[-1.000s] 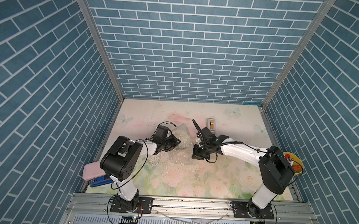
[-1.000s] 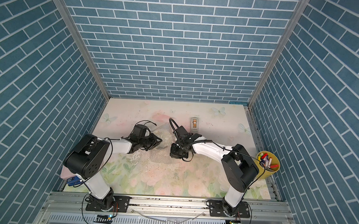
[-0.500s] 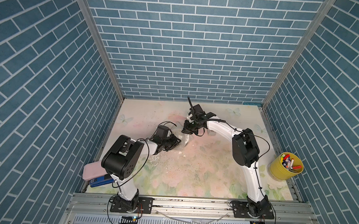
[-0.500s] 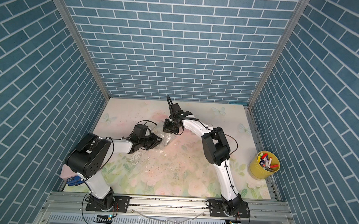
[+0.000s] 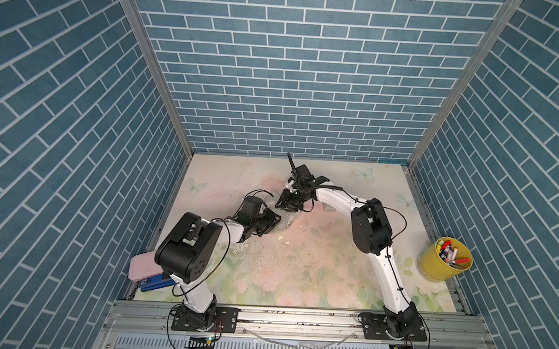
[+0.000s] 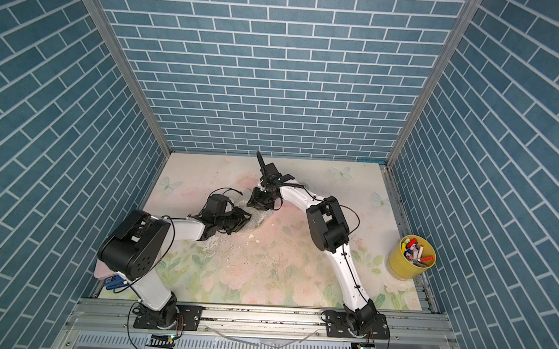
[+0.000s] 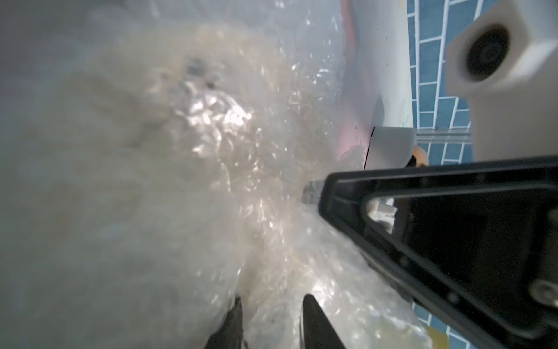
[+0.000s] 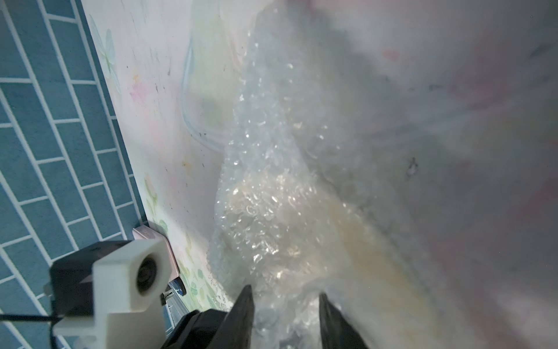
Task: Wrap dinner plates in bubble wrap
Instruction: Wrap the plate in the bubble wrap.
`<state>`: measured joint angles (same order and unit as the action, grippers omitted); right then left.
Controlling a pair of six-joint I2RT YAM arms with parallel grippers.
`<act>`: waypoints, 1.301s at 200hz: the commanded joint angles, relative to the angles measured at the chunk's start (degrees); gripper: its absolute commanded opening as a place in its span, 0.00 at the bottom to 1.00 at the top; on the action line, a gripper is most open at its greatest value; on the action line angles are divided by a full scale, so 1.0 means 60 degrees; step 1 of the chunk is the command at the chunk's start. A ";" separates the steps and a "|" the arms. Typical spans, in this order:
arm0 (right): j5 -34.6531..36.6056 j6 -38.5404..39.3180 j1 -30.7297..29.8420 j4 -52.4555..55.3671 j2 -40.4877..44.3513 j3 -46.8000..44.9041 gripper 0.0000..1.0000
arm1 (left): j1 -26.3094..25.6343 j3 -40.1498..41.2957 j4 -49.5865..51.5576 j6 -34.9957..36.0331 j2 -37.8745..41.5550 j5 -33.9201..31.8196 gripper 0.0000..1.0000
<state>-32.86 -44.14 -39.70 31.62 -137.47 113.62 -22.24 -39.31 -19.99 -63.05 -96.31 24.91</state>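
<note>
**Edges and room.** The worktop [image 5: 299, 281] is shut in by blue brick walls [image 5: 292, 84] on three sides, with a metal rail [image 5: 297, 317] along the front. One yellow bucket [image 5: 444, 261] of markers stands at the right edge, near the rail. From the bucket leftward, the floral surface lies open as far as the two arms. One pink case [image 5: 142, 263] sits at the edge farthest from the bucket.

**Count.** One plate, one sheet of bubble wrap, two tools, one bucket, one case.

**Task item and tools.** The plate [image 8: 287, 229] lies under the bubble wrap [image 7: 211, 151] and shows cream through it, with a few dark specks. This bundle is well apart from the bucket, leftward and toward the back wall. The left tool [image 7: 271, 299] and right tool [image 8: 285, 291] come at the bundle from opposite sides and are close together. Each has its jaws part-way apart with crumpled wrap filling the gap. I cannot tell whether either one pinches the wrap.
</note>
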 commanded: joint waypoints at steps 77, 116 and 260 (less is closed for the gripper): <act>-0.0080 -0.0557 0.0011 0.0541 -0.0773 0.0280 0.41 | -0.3284 0.1443 -0.2650 -0.2232 0.1451 -0.2515 0.09; -0.0140 -0.0524 0.0025 0.0666 -0.0821 0.0201 0.35 | -0.2585 0.1589 -0.6082 -0.2853 -0.0679 -0.2619 0.00; 0.0028 -0.0715 0.0081 0.0566 -0.0565 -0.0070 0.36 | -0.1805 0.1342 -0.0746 -0.0782 0.0467 -0.5149 0.00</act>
<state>-35.24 -46.72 -39.33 31.55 -139.31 114.61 -34.37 -31.62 -35.18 -70.26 -95.13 -0.10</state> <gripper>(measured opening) 0.352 0.043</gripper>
